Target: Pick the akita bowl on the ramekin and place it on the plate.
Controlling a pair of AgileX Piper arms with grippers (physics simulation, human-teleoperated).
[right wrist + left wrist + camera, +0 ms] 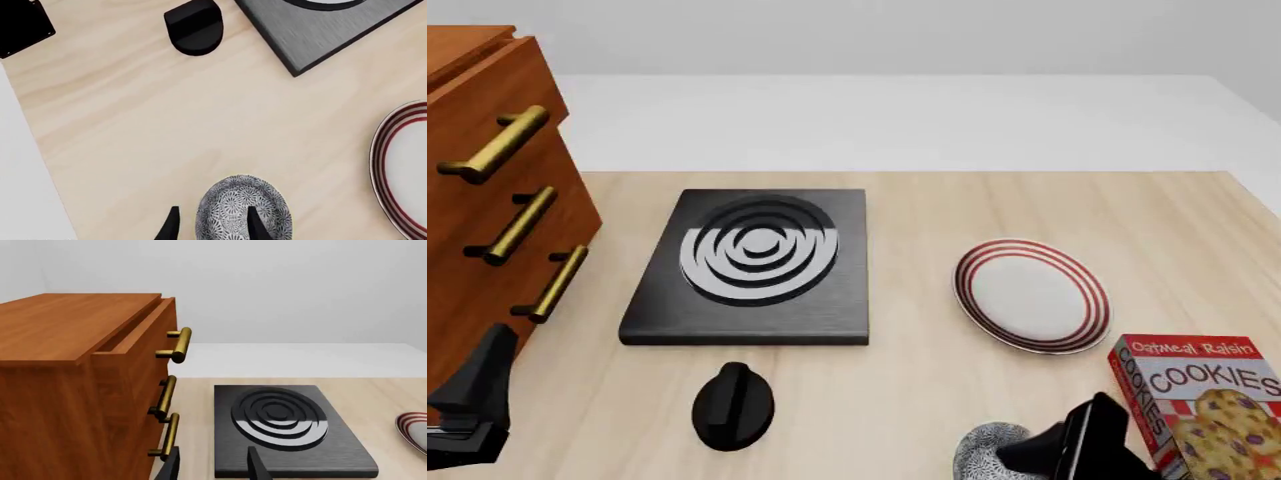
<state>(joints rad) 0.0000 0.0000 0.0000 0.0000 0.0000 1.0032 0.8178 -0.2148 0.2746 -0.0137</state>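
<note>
In the left wrist view, the left gripper [212, 465] shows two dark fingertips with an empty gap between them, so its jaws stand apart and hold nothing. Beyond it I see a wooden cabinet [80, 390] with brass handles [179, 345], a black stove slab [287, 430] with grey rings, and a small edge of the plate [413, 430]. This arm is well apart from the bowl.

In the front view, the plate [1030, 295] lies flat on the wooden table [961, 210], to the right of the stove slab [754, 265]. A black knob [734, 403] lies in front of the slab. A cookies box [1208, 400] stands near the plate, on its near right side. The akita bowl [988, 450] is at the near edge, partly covered by the right gripper [1068, 450]. The ramekin cannot be seen here.

In the right wrist view, the right gripper [210, 225] has one finger beside the akita bowl [243, 210] and the other over its patterned surface. The jaws stand apart around the wall of the bowl; whether they already press on it, I cannot tell.

I think the risks are these: if the grip takes only the thin rim, the bowl may tilt or slip during the lift. The hidden ramekin below could also be dragged or knocked. On the way to the plate [403, 170], the arm may brush the cookies box.
</note>
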